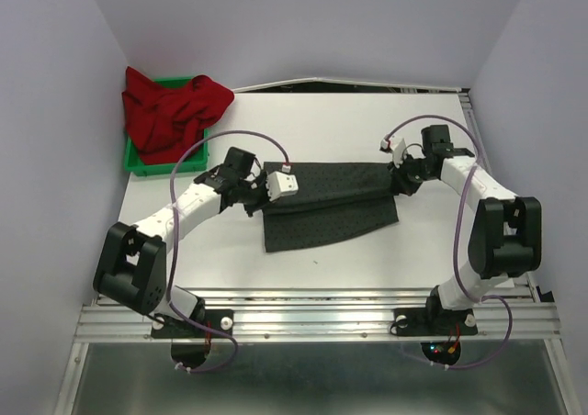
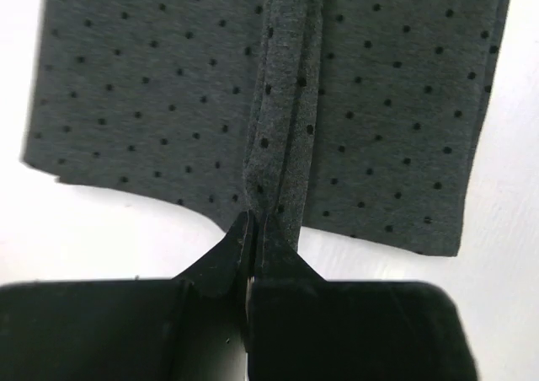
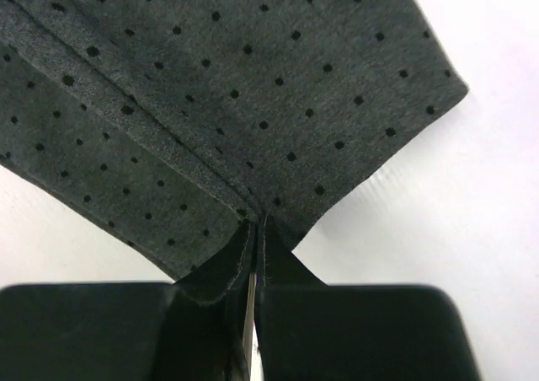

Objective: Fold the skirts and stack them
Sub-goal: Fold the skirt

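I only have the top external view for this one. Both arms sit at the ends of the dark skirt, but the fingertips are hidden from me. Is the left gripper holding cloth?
Observer: Yes. In the left wrist view the left gripper is shut on a raised ridge of the dotted skirt, right at its edge.
Reviewer: And the right one?
Observer: The right gripper is shut on the dotted skirt too, pinching a crease that runs diagonally away from it.
Reviewer: Is the cloth plain? From above it looks plain.
Observer: No. Up close it is grey with small dark dots.
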You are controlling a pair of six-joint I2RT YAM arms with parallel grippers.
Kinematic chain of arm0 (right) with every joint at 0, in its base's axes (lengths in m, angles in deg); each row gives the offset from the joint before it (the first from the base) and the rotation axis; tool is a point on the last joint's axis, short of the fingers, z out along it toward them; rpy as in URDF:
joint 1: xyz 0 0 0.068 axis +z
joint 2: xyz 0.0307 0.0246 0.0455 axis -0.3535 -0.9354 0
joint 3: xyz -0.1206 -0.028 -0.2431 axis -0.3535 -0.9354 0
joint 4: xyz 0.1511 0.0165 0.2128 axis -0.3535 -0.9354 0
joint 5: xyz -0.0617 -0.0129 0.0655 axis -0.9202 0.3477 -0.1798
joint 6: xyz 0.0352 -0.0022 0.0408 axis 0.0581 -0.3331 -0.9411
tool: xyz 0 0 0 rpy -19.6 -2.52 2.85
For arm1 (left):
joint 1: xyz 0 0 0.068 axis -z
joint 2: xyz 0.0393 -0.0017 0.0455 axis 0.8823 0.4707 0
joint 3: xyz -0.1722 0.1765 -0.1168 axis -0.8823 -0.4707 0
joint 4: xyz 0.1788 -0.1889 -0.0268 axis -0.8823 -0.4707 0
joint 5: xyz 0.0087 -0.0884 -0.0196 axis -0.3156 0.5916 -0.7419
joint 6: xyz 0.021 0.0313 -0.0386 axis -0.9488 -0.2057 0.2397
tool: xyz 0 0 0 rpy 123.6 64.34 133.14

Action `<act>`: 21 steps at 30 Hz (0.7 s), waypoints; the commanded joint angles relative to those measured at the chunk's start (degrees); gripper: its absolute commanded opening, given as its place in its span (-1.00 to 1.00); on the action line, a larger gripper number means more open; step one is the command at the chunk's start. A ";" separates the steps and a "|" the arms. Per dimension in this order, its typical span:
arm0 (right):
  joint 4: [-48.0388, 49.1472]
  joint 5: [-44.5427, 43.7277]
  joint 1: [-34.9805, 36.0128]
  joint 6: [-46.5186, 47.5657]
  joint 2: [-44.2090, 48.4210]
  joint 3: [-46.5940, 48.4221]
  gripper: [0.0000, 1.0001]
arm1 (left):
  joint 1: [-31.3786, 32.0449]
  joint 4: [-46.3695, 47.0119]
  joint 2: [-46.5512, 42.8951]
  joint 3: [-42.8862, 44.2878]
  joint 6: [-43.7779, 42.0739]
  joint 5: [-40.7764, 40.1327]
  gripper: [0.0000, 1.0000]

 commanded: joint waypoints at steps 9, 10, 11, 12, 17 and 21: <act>3.33 -1.74 0.28 -1.43 1.50 4.53 -0.99 | 1.96 -1.34 -1.19 3.79 8.69 -4.27 -1.00; 2.62 -1.65 0.28 -1.17 1.76 5.14 -0.99 | 2.31 -1.69 -1.72 3.88 8.43 -4.80 -1.00; 1.92 -1.48 0.28 -0.47 2.46 5.84 -0.99 | 2.57 -2.04 -2.25 3.71 8.16 -5.24 -1.00; 0.78 -1.48 0.28 -0.02 2.90 5.85 -0.99 | 3.01 -2.65 -3.47 3.45 7.99 -5.60 -1.00; -0.64 -1.83 0.28 4.37 7.91 2.26 -0.99 | 3.89 -5.38 -7.44 2.13 7.11 -5.78 -1.00; -0.73 -1.39 0.28 7.44 11.60 -4.15 -0.99 | 5.39 -6.96 -10.16 -0.77 5.88 -6.04 -1.00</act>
